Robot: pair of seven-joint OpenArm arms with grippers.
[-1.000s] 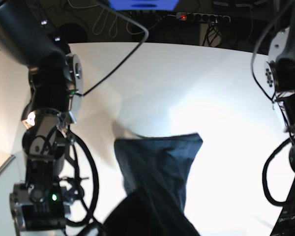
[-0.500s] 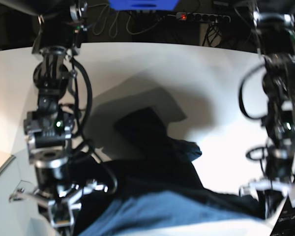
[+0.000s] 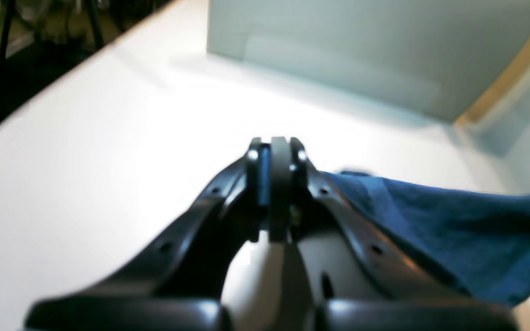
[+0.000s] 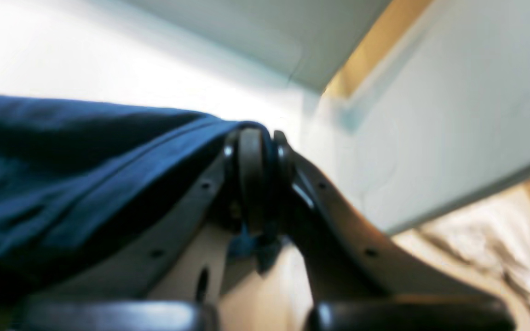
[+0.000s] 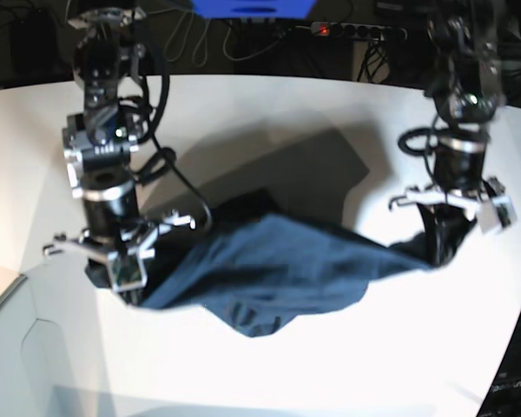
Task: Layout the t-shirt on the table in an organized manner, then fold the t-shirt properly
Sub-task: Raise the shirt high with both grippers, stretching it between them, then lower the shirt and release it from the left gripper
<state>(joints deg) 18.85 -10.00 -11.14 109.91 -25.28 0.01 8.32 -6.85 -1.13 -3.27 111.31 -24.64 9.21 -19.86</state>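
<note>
Fingers of our right gripper (image 5: 122, 265), at the table's (image 5: 269, 113) left side, pinch one end of the navy t-shirt (image 5: 278, 269). Its cloth sags across the middle. Our left gripper (image 5: 447, 239) pinches the other end near the right edge.

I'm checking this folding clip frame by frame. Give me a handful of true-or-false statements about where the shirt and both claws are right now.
1. Both claws grip the t-shirt. True.
2. The shirt lies flat and neatly spread on the table. False: it hangs stretched and sagging between the two claws.
3. The left claw is wide open. False: it is shut on a shirt edge.
4. The right claw pinches a hemmed edge of the cloth. True.
5. The shirt is bright red. False: it is dark navy.
</note>
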